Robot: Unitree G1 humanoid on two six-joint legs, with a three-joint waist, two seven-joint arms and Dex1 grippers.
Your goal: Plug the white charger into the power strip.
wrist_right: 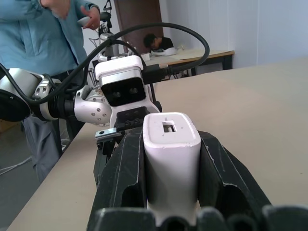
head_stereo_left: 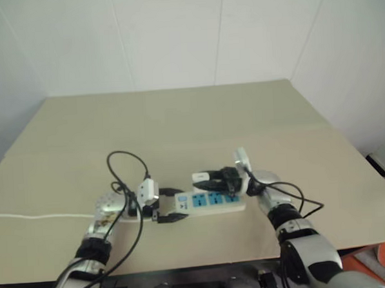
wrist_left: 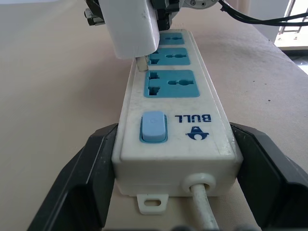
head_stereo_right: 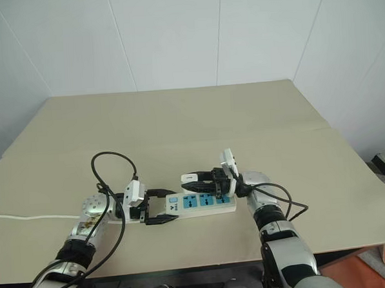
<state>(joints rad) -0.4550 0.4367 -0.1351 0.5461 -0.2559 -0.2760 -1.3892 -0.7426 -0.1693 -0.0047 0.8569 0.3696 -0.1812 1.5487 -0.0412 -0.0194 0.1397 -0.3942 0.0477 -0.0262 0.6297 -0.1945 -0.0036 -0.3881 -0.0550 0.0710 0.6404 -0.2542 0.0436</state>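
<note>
The long white plastic power strip (wrist_left: 175, 103) with three blue sockets in a row carried the word "BULL" printed in blue, above a small blue logo, beside its pale blue rocker switch (wrist_left: 153, 126). No other writing could be read. The strip lay flat on the beige table (head_stereo_left: 178, 119), near the front edge, with its thin white cord (head_stereo_left: 28, 217) running off to the robot's left.

The left gripper (head_stereo_right: 165, 206) stood wide, its two black fingers (wrist_left: 82, 178) set on either side of the switch end of the strip, right against its long sides.

The right gripper (head_stereo_right: 196, 180) was clamped on the small white cube-shaped charger (wrist_right: 171, 156), one black finger pressed to each side. In the left wrist view the charger (wrist_left: 129, 26) hung just over the strip, at the edge beside the middle socket, its metal prong (wrist_left: 141, 63) close above the casing and not seated in any socket.

A person in a blue shirt (wrist_right: 38, 33) stood beyond the table.
</note>
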